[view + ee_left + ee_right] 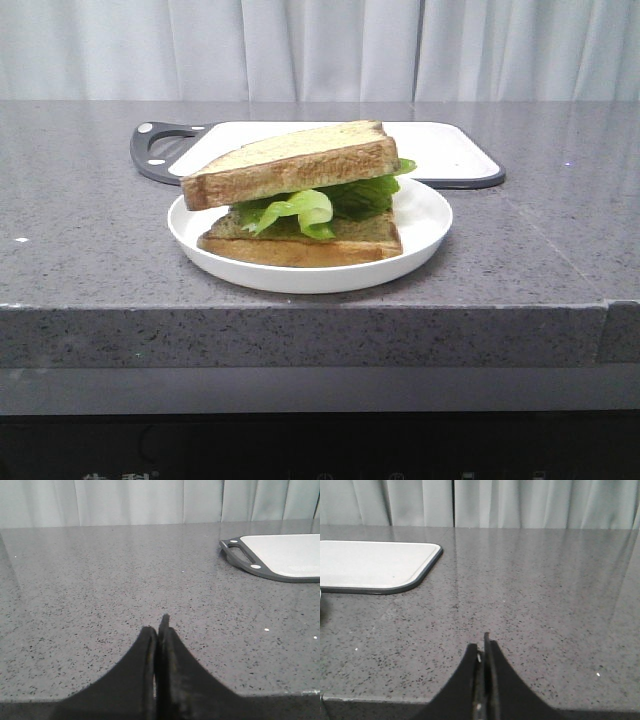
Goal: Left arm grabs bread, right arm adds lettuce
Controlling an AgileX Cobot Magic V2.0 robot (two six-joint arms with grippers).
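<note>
In the front view a white plate (430, 215) holds a stacked sandwich. A bottom bread slice (300, 247) lies flat, ruffled green lettuce (310, 205) lies on it, and a top bread slice (295, 160) rests tilted on the lettuce. Neither arm shows in the front view. My left gripper (158, 625) is shut and empty over bare counter, away from the plate. My right gripper (482, 647) is shut and empty over bare counter near the front edge. The sandwich does not show in either wrist view.
A white cutting board with a dark rim and handle (450, 150) lies behind the plate; it also shows in the left wrist view (285, 555) and the right wrist view (370, 562). The grey speckled counter (90, 250) ends at a front edge. Curtains hang behind.
</note>
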